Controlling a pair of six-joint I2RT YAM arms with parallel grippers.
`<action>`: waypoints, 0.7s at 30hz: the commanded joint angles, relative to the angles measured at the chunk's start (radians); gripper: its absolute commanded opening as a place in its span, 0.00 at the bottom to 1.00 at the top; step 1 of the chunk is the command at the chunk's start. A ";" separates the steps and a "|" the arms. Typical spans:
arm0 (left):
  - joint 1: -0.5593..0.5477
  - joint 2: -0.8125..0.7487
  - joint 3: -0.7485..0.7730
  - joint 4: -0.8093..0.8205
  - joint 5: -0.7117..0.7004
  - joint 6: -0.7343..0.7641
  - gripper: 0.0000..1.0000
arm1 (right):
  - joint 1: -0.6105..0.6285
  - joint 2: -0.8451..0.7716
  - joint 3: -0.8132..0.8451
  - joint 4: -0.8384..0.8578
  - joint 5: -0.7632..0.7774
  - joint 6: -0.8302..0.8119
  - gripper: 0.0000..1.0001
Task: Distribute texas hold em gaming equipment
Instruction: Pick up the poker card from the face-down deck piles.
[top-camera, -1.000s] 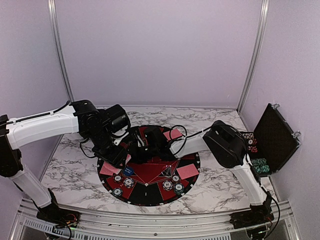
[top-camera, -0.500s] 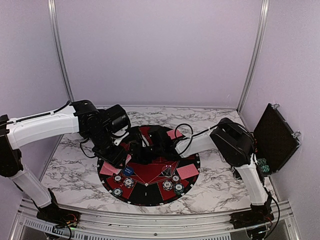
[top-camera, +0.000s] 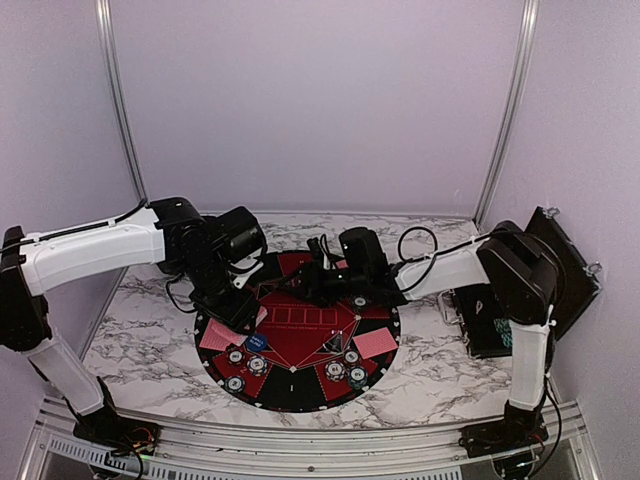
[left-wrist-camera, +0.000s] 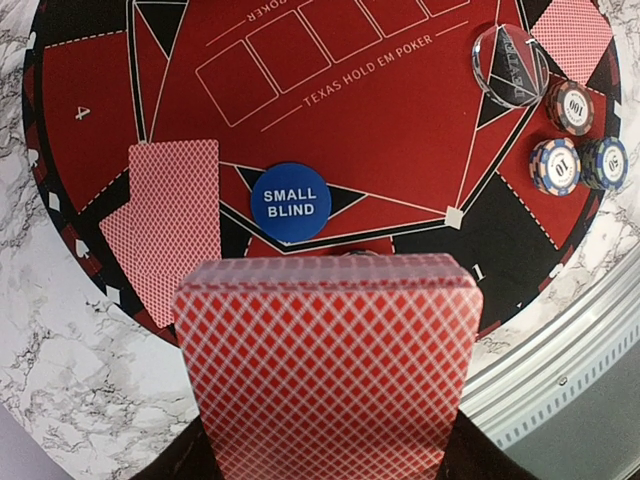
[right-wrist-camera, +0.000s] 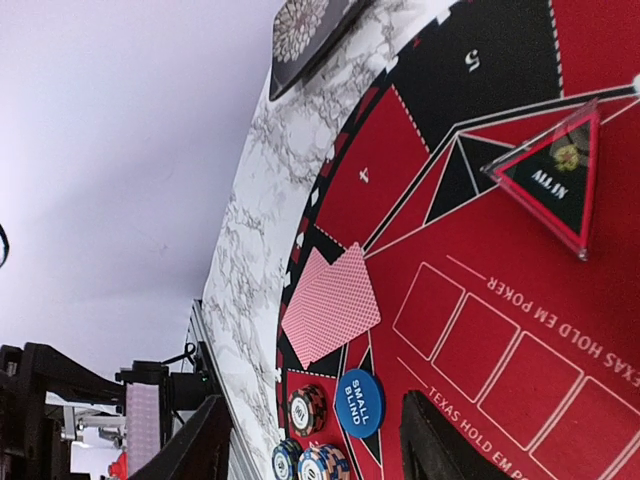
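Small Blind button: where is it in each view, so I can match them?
Top external: Small Blind button on the mat's near-left part.
Left wrist: centre, above the deck.
Right wrist: bottom centre, beside chips.
Shared landmark: the dealt card pair next to it.

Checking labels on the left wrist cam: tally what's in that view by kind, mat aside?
Striped round poker chips: 3
Blue round "small blind" marker: 1
Clear round disc: 1
Dealt red-backed card piles: 2
Red-backed card deck, foreground: 1
Total: 8
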 joint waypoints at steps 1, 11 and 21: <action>0.002 0.028 0.046 -0.011 0.004 0.019 0.53 | -0.033 -0.097 -0.049 0.032 -0.027 0.010 0.56; 0.001 0.080 0.090 0.001 0.004 0.037 0.53 | -0.049 -0.216 -0.137 0.025 -0.106 0.006 0.57; -0.002 0.109 0.119 0.003 0.004 0.061 0.53 | -0.006 -0.191 -0.094 0.014 -0.187 0.004 0.63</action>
